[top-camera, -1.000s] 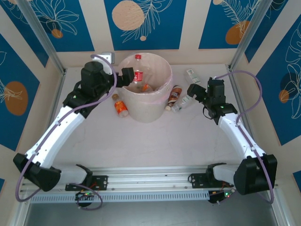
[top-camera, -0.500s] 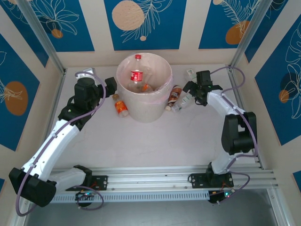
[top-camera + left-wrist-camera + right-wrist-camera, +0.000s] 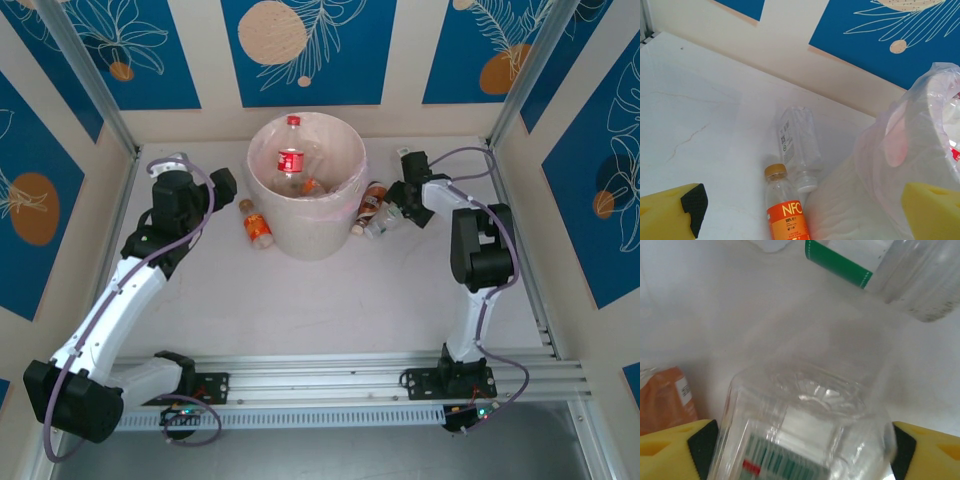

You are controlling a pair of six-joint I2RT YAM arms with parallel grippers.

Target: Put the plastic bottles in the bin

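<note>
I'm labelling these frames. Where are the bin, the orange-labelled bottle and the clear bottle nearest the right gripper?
bin (image 3: 310, 238): top view, outer wall.
orange-labelled bottle (image 3: 788, 220): left wrist view, label.
clear bottle (image 3: 805, 412): right wrist view, body.

Left pincer (image 3: 224, 184) has backed off the bin (image 3: 310, 238); right pincer (image 3: 800, 450) now straddles a clear bottle (image 3: 805, 405).

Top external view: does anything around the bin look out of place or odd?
Nothing spilled. Small clear plastic bottles lie on their sides beside the large round pale pink bin: an orange-labelled one at its left, others at its right. Inside, a red-labelled bottle stands with its cap above the far rim.
</note>
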